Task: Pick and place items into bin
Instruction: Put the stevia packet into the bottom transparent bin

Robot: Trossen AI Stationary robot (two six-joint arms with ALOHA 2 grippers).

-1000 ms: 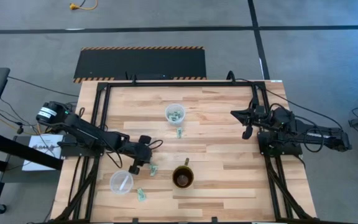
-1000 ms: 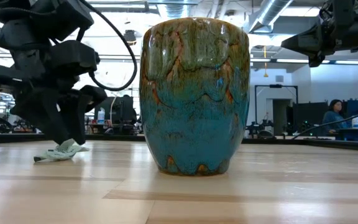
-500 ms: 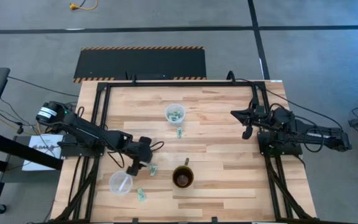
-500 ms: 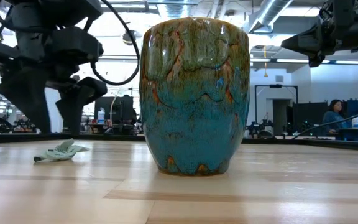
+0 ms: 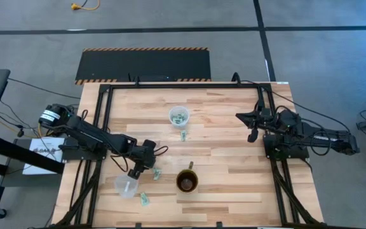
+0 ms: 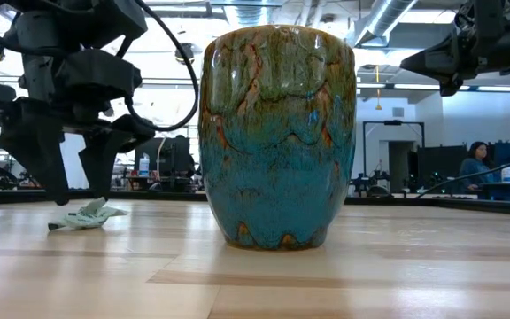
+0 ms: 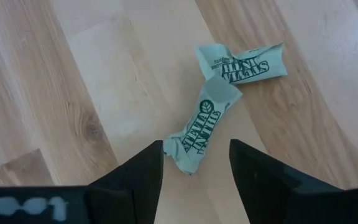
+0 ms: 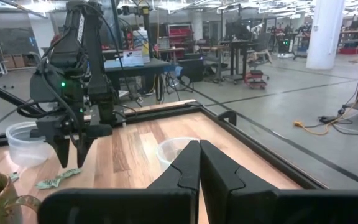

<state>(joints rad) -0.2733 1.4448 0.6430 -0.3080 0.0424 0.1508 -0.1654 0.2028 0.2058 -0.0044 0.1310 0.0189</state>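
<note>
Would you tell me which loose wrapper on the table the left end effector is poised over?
The wrapper beside the mug; the left end effector stands open over it.

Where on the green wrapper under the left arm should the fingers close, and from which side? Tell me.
Come straight down on the wrapper and pinch its narrow twisted middle. It lies flat on the table, so only its thin width gives the fingers something to close on. The left gripper is open above its near end; a second wrapper touches the far end, so stay clear of that.
</note>
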